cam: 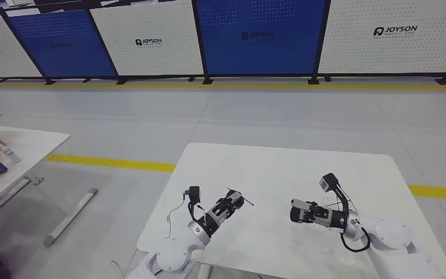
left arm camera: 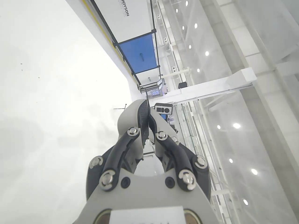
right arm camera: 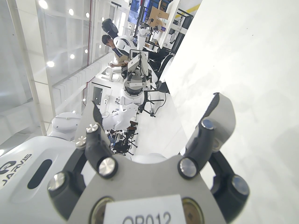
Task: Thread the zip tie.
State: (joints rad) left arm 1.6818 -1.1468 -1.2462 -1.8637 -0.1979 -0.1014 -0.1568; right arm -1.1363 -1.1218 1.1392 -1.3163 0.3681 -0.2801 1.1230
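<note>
Left gripper (left arm camera: 147, 108) clamps the zip tie (left arm camera: 147, 95), right gripper (right arm camera: 156, 103) open and empty; risk: thin free end could flex aside when right closes

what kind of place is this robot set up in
Probably a robotics test hall or lab in an industrial building: blue and white perforated partition panels fence the area, a yellow line marks the grey floor, and the white table sits under high ceiling lights.

Only a short part of the zip tie (left arm camera: 147, 94) is hidden between the left pincer's (left arm camera: 147, 104) pressed pads, with a long thin strand poking out. From above, its strand beside that pincer is too thin to tell its head. The counter's (cam: 279, 167) near edge is cut off.
</note>
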